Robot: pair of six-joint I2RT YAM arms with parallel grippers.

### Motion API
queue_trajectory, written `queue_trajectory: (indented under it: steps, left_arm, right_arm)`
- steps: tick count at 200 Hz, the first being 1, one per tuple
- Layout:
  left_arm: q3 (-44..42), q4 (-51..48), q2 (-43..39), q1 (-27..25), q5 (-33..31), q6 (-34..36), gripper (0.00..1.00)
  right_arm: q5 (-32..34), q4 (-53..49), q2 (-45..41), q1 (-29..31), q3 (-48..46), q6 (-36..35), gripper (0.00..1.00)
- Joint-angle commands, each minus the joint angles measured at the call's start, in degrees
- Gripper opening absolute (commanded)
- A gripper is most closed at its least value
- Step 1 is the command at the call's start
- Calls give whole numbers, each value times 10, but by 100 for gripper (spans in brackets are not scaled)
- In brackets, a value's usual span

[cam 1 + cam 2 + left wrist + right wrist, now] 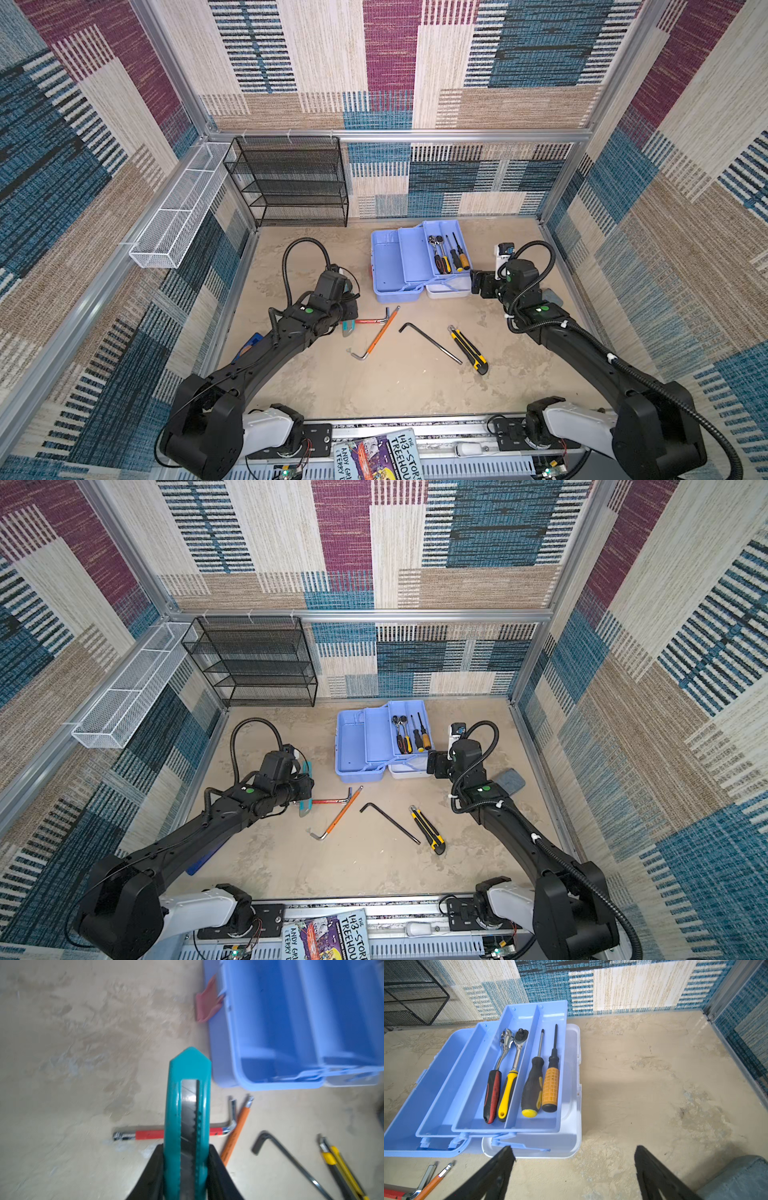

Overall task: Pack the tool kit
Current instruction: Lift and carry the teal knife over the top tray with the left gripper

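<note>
Left hand [186, 1159]: closed on the teal plastic utility knife [188, 1105]. Its black fingers [153, 1167] pinch the knife's two narrow sides near the middle. The knife hangs above the marbled beige tabletop [332, 386], near the toolbox's front left corner.
Knife handling: likely light and stiff, with a smooth shell that may slip. Both ends overhang the grip, so it could pivot. A steel blade shows through the slot, and the nose looks covered.
Sleeved keys: the red-sleeved steel hex key [365, 321] and the orange-sleeved steel hex key [380, 332] lie flat, just beside each other at the red key's bend; contact cannot be told. They look thin, rigid and low, best pinched across the sleeve.
Toolbox: the light-blue plastic toolbox [388, 266] stands open toward the back of the tabletop, its trays stepped out and its white lid [571, 1105] lying back. The top tray [548, 1020] holds a pair of ratchets [507, 1093] and a pair of screwdrivers [550, 1084]. The lower tray and base look empty. The thin walls suggest a nudge would slide it.
Loose tools: the black steel hex key [430, 340] and the black-and-yellow utility knife [467, 350] lie apart in front of the box. The knife's thick body suits a side pinch.
Right hand [573, 1148]: jaws spread wide and empty, just beside the lid's near corner.
Room: the front centre of the tabletop is open. A grey pad [510, 781] sits near the right arm, and the black wire-mesh rack [291, 183] stands well apart at the back left.
</note>
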Motion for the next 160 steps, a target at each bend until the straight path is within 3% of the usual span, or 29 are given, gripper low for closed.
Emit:
queue_trajectory:
  steps: [1,89,160]
  left_arm:
    - [61,24,36,-9,39,-4,12]
    - [377,61,328,-53,132,-48,12]
    - [510,55,465,-59,168,-116,12]
  right_arm:
    - [-16,0,-7,1,-17,51,89]
    - [-76,14,-65,2,-91,125,86]
    - [-93,24,-57,2,-104,135,85]
